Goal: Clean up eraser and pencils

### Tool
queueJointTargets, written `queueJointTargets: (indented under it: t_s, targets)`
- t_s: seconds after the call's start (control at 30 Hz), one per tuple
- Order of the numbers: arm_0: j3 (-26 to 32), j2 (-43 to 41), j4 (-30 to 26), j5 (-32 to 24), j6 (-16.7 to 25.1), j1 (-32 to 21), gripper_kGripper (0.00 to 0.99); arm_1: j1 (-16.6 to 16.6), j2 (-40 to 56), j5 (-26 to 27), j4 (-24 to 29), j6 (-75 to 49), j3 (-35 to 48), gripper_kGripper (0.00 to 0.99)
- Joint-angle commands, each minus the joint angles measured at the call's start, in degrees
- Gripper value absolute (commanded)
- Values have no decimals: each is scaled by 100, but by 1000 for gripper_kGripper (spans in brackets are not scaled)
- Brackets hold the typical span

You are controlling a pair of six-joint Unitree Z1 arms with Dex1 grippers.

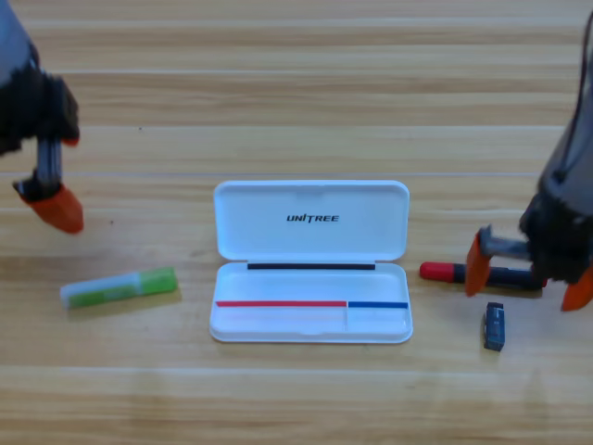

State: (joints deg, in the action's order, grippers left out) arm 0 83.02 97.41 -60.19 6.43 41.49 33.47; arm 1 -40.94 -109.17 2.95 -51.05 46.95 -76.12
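so, risk: right gripper (525, 273) is over the red-and-black pencil (463, 273), jaws wide along its length; an off-centre close could roll it into the eraser (495, 326) just below.
left gripper (57, 206): waits above the green pencil (119, 288); can't tell its jaws.
case (311, 320): open, nothing in it.
eraser: small dark block, bluish label.

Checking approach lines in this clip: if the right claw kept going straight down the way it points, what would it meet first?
Most likely the red-ended black pencil: the right claw is open, its orange jaws spread along the barrel. The small dark eraser lies just below, apart. Height above the table is unclear.
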Motion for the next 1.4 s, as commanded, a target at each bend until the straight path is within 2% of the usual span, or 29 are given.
queueJointTargets:
  t_s: [0.03, 0.23, 0.43, 0.6, 0.8, 0.9, 1.0, 1.23, 1.4]
  targets:
    - [-524, 481, 394, 7, 61, -191, 974, 121, -861, 110, 139, 245, -87, 922]
    - [-814, 727, 737, -204, 44, -191, 974, 121, -1265, 127, 166, 333, -227, 891]
    - [-1201, 850, 1194, -300, 35, -226, 976, 121, -1423, 154, 192, 324, -254, 770]
    - [-1517, 982, 1537, -309, 26, -244, 979, 121, -1555, 154, 227, 298, -298, 348]
    - [-1675, 1096, 1730, -318, 26, -253, 979, 113, -1511, 294, 209, 122, -315, 11]
    - [-1702, 1140, 1783, -336, 18, -253, 980, 113, -1432, 294, 86, -1, -351, 0]
    - [-1763, 1166, 1853, -336, 18, -262, 983, 104, -1291, 321, -406, -388, -614, 0]
    - [-1913, 1263, 2029, -344, 26, -288, 988, -133, -606, 233, -1610, -2831, -1432, 0]
    - [-2027, 1386, 2240, -344, 53, -358, 988, -441, -421, 189, -1944, -5029, -1669, 0]
